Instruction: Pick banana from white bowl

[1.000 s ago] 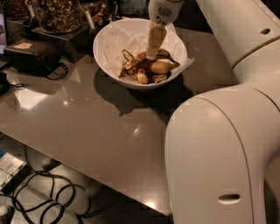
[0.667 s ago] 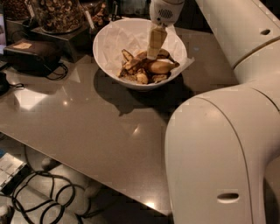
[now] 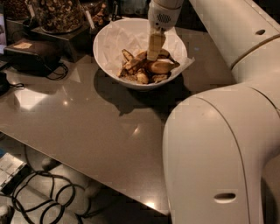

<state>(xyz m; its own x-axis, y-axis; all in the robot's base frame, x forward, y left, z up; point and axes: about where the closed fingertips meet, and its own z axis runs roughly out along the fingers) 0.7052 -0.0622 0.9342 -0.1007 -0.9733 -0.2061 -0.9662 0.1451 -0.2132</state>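
Reaching down into the white bowl [image 3: 106, 56] for the banana [image 3: 166, 54].
Tan and curved, the banana lies among scraps near the bowl's centre, running toward 3 o'clock. The gripper [image 3: 152, 56] hangs straight over it for a top grasp, though I cannot tell how its jaws stand. Jars [image 3: 57, 13] crowd 10 o'clock, and the surface [image 3: 87, 127] opens toward 7.

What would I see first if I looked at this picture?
The huge white robot arm fills the right side and the front. At the far side of the shiny grey table stands the white bowl, lined with crinkled paper and holding brownish fruit pieces. The gripper reaches straight down into the bowl, right over those pieces.
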